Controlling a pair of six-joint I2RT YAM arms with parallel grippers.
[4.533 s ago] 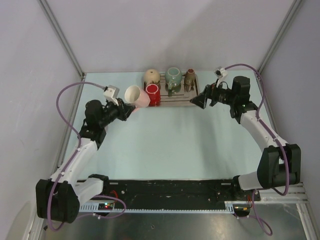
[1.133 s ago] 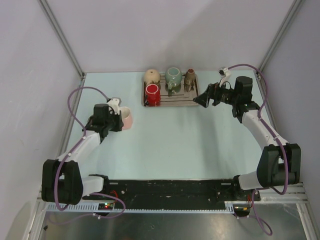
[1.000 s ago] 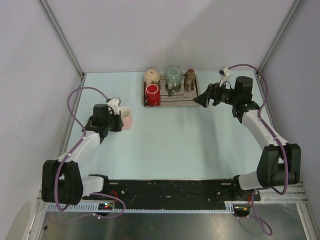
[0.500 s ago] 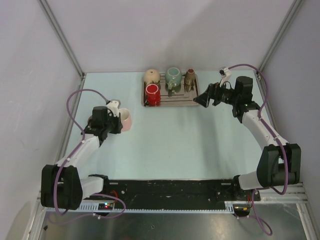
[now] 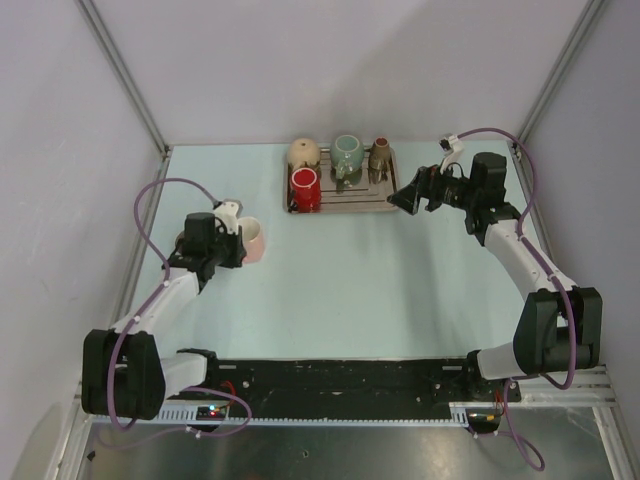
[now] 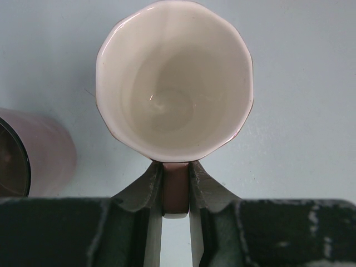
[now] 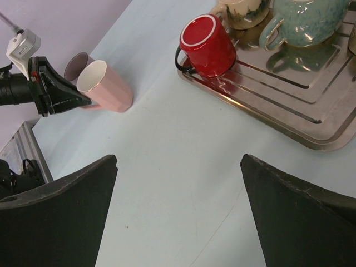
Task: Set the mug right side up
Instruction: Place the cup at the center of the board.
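Between the left tool's (image 6: 175, 177) fingers — mug (image 6: 174, 83) handle, unseen overhead.

A pale blue-green worktop (image 5: 340, 290) fills the middle of the overhead view, matte and evenly lit, with only soft shadows on it. Plain walls close it in on three sides: a back wall (image 5: 340, 60), a left wall (image 5: 50, 200) and a right wall (image 5: 610, 190), all a pale lilac-grey. Two slanting aluminium posts (image 5: 122, 75) stand at the back corners. Along the near edge runs a black rail (image 5: 340, 375), and below it lies a brushed metal plate (image 5: 330, 452).
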